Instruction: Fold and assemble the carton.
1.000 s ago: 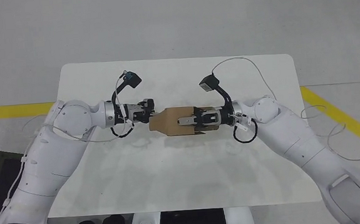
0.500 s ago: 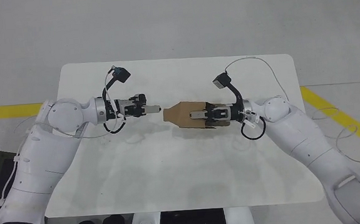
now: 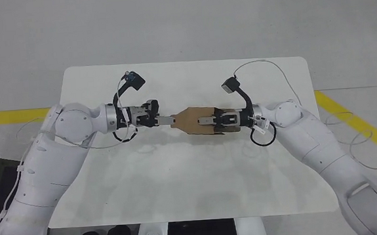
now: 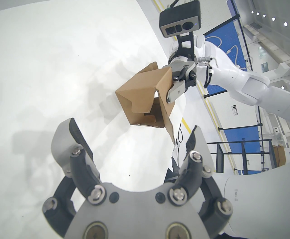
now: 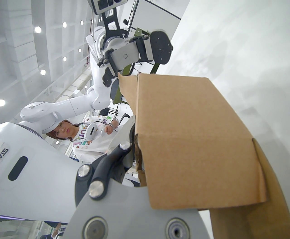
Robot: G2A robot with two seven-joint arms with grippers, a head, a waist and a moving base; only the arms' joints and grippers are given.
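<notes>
The left gripper (image 3: 167, 119) is found over the table (image 3: 193, 183), left of its middle, and is pointed at the carton's near end. Its jaws are spread wide and nothing is gripped between them. In the left wrist view both fingers (image 4: 77, 140) are seen well apart, with bare table surface between them.

The carton (image 3: 192, 120) is located over the middle of the table, between the two grippers, and is held clear of the surface. It is of plain brown cardboard and is set lengthwise along the line from one gripper to the other. It is partly formed: the walls are raised into a box shape, while the end turned toward the left gripper is open and its flaps are not closed. One long flap (image 4: 166, 117) is extended toward the left gripper. Its tip is placed between the spread fingers, just beside one of them. It does not touch that finger.

The right gripper (image 3: 210, 120) is found at the carton's right part and is clenched on the carton. In the left wrist view one finger (image 4: 173, 94) is pressed flat against the outer face of the panel at the open end. The opposing finger is hidden by the cardboard.
</notes>
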